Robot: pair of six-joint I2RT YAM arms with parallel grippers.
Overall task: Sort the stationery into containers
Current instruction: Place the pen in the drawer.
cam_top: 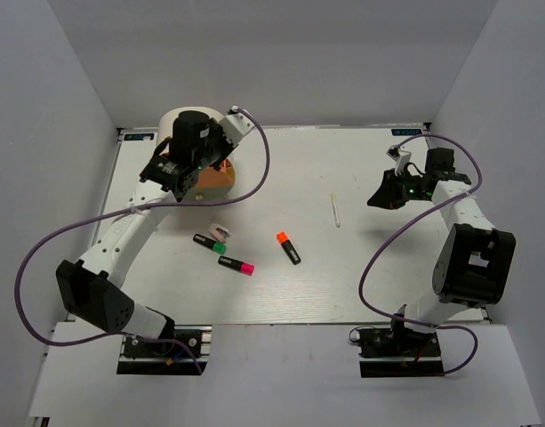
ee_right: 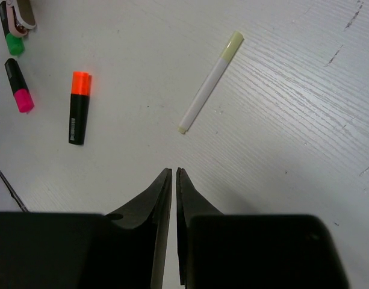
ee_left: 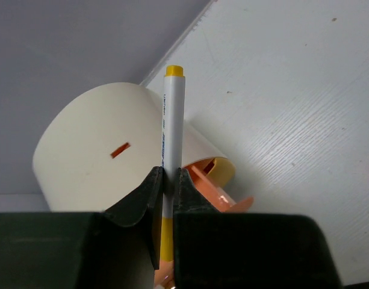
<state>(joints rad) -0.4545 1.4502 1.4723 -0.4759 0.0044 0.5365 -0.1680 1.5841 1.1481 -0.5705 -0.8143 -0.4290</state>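
Stick (ee_left: pixel 172 120), white with a yellow tip, sits pinched in my left gripper (ee_left: pixel 167 180), above the cream unit (ee_left: pixel 94 150) and its open orange drawer (ee_left: pixel 217 186). Only the left wrist view shows it; overhead, the arm hides it. Blue print on its barrel is too small to read. My right gripper (ee_right: pixel 173 171) hangs empty, fingers almost pressed together, near a second stick (ee_right: pixel 209 82) lying on the table (ee_right: pixel 292 120).
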